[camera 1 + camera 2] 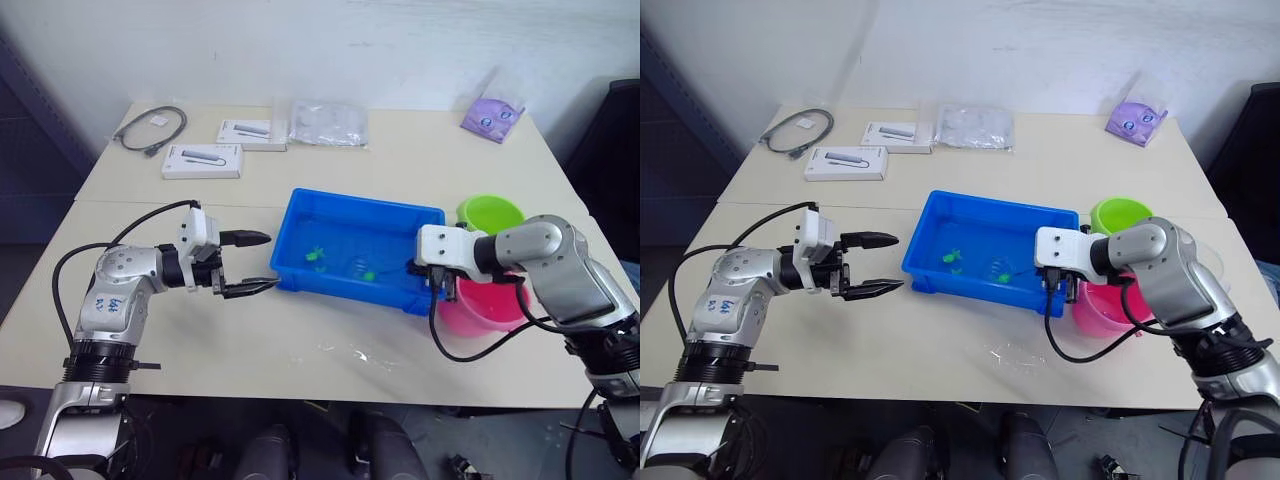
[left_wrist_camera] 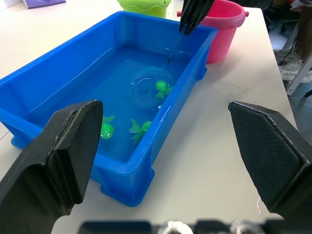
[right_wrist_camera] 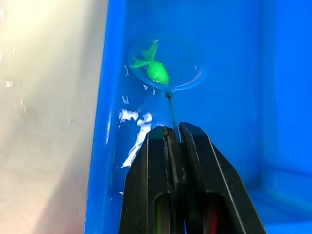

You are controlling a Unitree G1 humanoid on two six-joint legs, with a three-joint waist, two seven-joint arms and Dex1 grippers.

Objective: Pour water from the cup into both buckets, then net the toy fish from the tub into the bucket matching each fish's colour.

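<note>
The blue tub (image 1: 300, 215) holds water and sits mid-table. My right gripper (image 3: 171, 129) is shut on the net's thin dark handle (image 3: 171, 109) at the tub's right end. The net hoop (image 3: 192, 80) lies in the water with a green toy fish (image 3: 157, 72) over it. Two more green fish (image 2: 107, 129) (image 2: 140, 129) float nearer the tub's left end. Behind my right arm stand the lime green bucket (image 1: 490, 212) and the pink bucket (image 1: 485, 305). My left gripper (image 1: 270, 261) hangs open and empty just left of the tub. The cup is partly hidden behind my right arm.
Two white boxes (image 1: 203, 160) (image 1: 252, 133), a coiled cable (image 1: 150, 128), a clear plastic bag (image 1: 328, 122) and a purple pouch (image 1: 492, 115) lie along the table's far side. Water drops (image 1: 360, 355) wet the table in front of the tub.
</note>
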